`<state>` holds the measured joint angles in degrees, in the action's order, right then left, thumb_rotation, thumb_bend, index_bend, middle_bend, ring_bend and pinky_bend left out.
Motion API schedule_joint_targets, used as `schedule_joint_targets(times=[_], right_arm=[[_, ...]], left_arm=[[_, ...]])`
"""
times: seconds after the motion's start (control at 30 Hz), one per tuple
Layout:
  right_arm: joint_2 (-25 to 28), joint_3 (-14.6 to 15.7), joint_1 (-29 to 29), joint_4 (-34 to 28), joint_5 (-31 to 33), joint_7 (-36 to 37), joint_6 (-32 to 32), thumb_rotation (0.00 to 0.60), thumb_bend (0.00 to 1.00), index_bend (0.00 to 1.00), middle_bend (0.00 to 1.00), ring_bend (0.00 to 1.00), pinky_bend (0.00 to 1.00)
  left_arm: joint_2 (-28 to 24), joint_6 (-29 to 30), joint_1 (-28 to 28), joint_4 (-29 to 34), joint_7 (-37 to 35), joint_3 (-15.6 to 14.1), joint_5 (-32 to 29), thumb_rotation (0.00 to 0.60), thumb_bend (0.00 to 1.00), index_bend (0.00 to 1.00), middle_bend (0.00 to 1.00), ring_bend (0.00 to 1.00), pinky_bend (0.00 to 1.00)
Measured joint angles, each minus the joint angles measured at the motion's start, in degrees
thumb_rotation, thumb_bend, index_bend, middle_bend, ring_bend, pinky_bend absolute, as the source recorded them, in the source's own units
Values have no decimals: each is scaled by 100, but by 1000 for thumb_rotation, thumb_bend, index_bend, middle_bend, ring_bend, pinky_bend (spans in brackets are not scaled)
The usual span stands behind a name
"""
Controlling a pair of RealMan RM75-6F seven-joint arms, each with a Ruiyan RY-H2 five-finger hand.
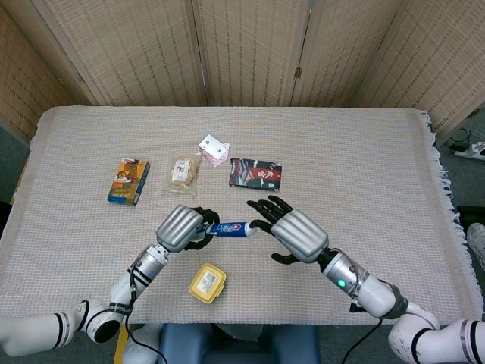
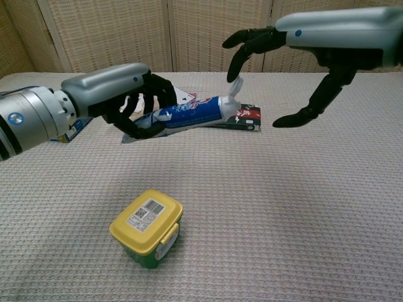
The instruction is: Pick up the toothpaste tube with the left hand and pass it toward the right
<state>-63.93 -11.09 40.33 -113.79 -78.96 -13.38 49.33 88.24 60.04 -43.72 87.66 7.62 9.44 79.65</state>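
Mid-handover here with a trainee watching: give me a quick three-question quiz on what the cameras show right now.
1. True or false: the left hand holds the toothpaste tube above the table.
2. The right hand is: A) gripping the tube, B) open with fingers spread near the tube's cap end, C) resting on the yellow container.
3. Which item lies farthest left on the table in the head view?

Key: 1 true; 2 B; 3 the orange-and-blue box.
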Motion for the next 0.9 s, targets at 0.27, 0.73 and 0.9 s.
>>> schedule_joint_targets(times=[0.27, 0.73, 0.9], right_arm=[[30, 107, -10, 9, 160, -72, 113, 600, 305, 283, 2, 0, 0], [-116, 191, 40, 78, 157, 90, 203, 600, 304, 283, 2, 0, 0], [15, 190, -125, -20, -241, 736, 529, 600, 305, 220, 3, 0, 0]], left_arm=[[-17, 101, 47, -61, -186, -39, 117, 600, 744, 754, 825, 729, 717], [-9, 338, 139, -51, -500, -38, 266, 600, 744, 754, 825, 728, 717], [49, 655, 252, -212, -850, -71, 476, 600, 745, 753, 825, 728, 717]])
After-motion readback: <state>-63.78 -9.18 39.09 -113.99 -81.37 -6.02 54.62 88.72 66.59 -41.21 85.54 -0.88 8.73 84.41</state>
